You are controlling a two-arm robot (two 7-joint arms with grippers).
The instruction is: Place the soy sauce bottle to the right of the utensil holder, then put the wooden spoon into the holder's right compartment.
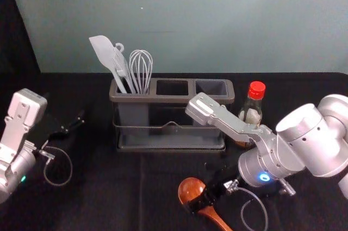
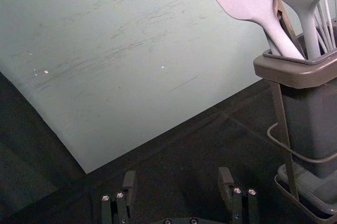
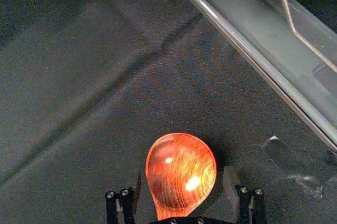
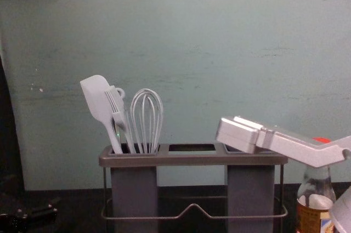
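The right gripper [image 1: 200, 199] is low over the wooden spoon [image 1: 191, 188], in front of the utensil holder [image 1: 170, 99]. In the right wrist view the right gripper [image 3: 182, 182] is open, its fingers on either side of the spoon [image 3: 180, 171] near the lower bowl, with visible gaps. The red-capped soy sauce bottle [image 1: 253, 108] stands upright just right of the holder, partly behind the right arm; the chest view also has the bottle [image 4: 315, 203]. At the left, the left gripper [image 1: 72, 125] is parked; in its wrist view the left gripper [image 2: 177, 179] is open and holds nothing.
A white spatula [image 1: 103, 51], a brush and a whisk [image 1: 141, 70] stand in the holder's left compartment. The right forearm reaches across the front of the bottle and the holder's right end. Behind the dark table [image 1: 109, 204] rises a pale green wall.
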